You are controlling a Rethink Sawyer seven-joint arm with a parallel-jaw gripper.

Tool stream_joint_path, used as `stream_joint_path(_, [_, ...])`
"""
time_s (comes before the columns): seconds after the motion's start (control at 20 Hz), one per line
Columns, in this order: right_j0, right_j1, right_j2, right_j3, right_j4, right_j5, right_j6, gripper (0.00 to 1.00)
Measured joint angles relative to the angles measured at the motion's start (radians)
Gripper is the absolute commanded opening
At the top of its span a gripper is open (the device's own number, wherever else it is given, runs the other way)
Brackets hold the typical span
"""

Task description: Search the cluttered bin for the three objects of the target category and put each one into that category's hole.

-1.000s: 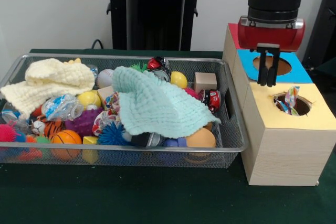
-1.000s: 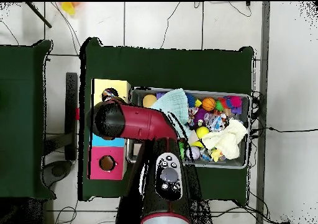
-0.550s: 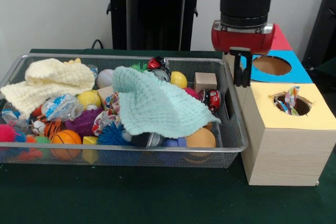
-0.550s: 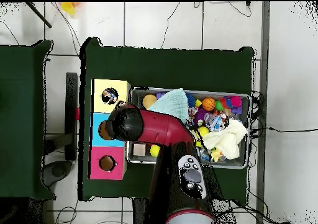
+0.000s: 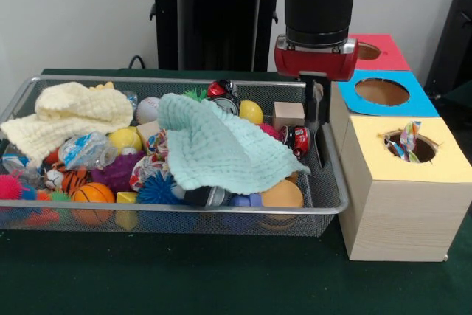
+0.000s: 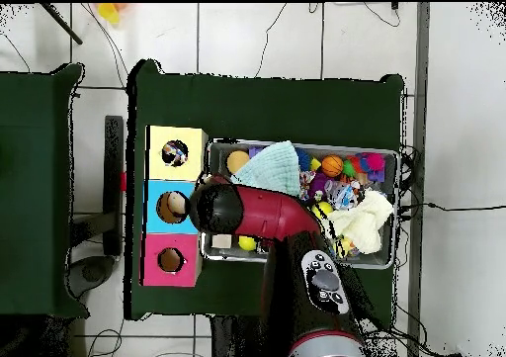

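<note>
My gripper (image 5: 316, 119) hangs over the right end of the wire bin (image 5: 324, 208), just left of the blue box (image 5: 383, 92). It is open with nothing between its fingers. Directly below and beside it lie a wooden block (image 5: 287, 114) and a small red can (image 5: 299, 140). A mint cloth (image 5: 217, 149) covers the bin's middle, and a cream cloth (image 5: 70, 112) lies at its left end. In the overhead view the arm's red wrist (image 6: 222, 207) hides the gripper, at the bin's edge beside the blue box (image 6: 158, 220).
Three boxes with holes stand in a row right of the bin: red (image 5: 380, 51), blue, yellow (image 5: 409, 149). A colourful wrapper (image 5: 407, 138) pokes out of the yellow hole. The bin also holds an orange ball (image 5: 92, 195), a yellow ball (image 5: 251, 111), spiky toys and several others.
The gripper has moved from above the blue box's hole leftward to the bin's right end, and stands a little lower. Nothing in the bin has shifted.
</note>
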Motion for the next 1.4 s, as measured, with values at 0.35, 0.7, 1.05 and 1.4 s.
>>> stream_joint_path(0.35, [-0.002, 0.0, 0.011, 0.012, -0.03, -0.001, 0.0, 1.0])
stream_joint_path(0.7, [-0.02, -0.008, 0.027, 0.023, -0.058, -0.001, 0.0, 1.0])
stream_joint_path(1.05, [-0.123, -0.077, 0.086, 0.102, -0.08, -0.001, 0.0, 1.0])
stream_joint_path(1.4, [-0.26, -0.169, 0.12, 0.198, -0.181, -0.001, 0.0, 1.0])
